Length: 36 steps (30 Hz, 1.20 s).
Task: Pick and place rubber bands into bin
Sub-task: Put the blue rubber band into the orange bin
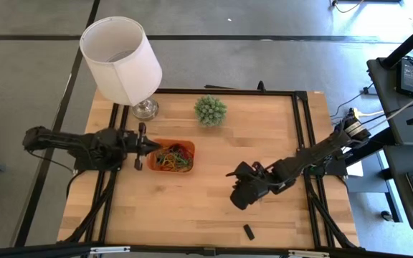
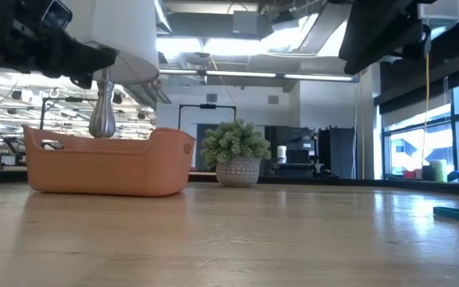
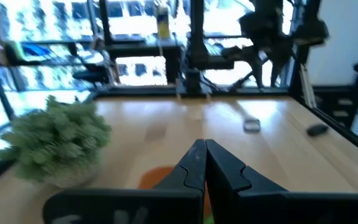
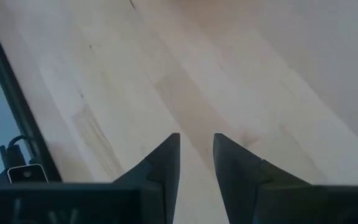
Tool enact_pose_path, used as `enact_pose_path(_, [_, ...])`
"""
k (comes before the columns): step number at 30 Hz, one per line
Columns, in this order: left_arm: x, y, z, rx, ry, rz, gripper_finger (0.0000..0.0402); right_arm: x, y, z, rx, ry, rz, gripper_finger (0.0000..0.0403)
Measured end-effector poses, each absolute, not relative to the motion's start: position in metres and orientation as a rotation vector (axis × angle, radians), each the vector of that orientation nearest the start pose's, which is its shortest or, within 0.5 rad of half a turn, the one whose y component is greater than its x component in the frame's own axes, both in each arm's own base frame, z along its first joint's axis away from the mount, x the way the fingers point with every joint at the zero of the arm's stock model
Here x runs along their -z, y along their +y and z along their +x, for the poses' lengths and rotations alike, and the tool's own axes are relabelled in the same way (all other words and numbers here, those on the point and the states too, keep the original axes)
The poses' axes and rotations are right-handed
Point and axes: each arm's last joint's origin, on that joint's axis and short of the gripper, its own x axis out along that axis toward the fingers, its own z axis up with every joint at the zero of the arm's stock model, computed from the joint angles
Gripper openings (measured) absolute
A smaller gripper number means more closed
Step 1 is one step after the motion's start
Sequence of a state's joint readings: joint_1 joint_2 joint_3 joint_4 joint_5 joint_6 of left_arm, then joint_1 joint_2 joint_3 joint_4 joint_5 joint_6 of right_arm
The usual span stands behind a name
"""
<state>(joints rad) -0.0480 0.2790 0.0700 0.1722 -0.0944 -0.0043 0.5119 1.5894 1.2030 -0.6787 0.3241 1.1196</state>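
Note:
The orange bin (image 1: 151,159) stands left of the table's middle, with a tangle of rubber bands (image 1: 174,159) in green, red, orange and yellow lying inside it. My left gripper (image 1: 154,145) is shut and empty. It points level over the bin's left rim (image 3: 157,177), and the low view shows it (image 2: 78,60) well above the bin (image 2: 110,163). My right gripper (image 1: 236,195) hangs over bare wood right of the bin, tilted downward. Its fingers (image 4: 196,146) are open with only tabletop between them.
A white-shaded lamp (image 1: 124,61) stands just behind the bin, and a small potted plant (image 1: 211,110) at the far middle. A small dark piece (image 1: 249,231) lies near the front edge. Black rails (image 1: 303,143) run along the table's sides.

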Motion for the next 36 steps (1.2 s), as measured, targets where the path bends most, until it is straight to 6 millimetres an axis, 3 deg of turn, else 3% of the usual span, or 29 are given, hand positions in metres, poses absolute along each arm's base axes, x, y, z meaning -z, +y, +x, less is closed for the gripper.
enact_pose_path(5, [-0.184, 0.002, 0.108, -0.09, -0.006, 0.015, 0.0001, -0.246, 0.156, 0.277, 0.393, 0.954, 0.616, 0.01])
enact_pose_path(11, [-0.179, 0.003, 0.099, -0.093, 0.03, 0.006, 0.0001, -0.237, 0.166, 0.25, 0.518, 1.156, 0.685, 0.01])
enact_pose_path(16, [-0.178, 0.002, 0.093, -0.077, 0.023, 0.005, 0.0002, -0.229, 0.171, 0.242, 0.546, 1.248, 0.647, 0.01])
enact_pose_path(20, [-0.176, 0.002, 0.093, -0.078, 0.042, 0.005, 0.0001, -0.207, 0.17, 0.243, 0.593, 1.313, 0.609, 0.0097])
enact_pose_path(28, [-0.175, 0.002, 0.093, -0.063, 0.054, -0.022, 0.0001, -0.147, 0.151, 0.232, 0.595, 1.424, 0.692, 0.007])
enact_pose_path(36, [-0.173, 0.001, 0.093, -0.036, 0.07, -0.064, 0.0002, -0.129, 0.139, 0.227, 0.582, 1.43, 0.755, 0.0042])
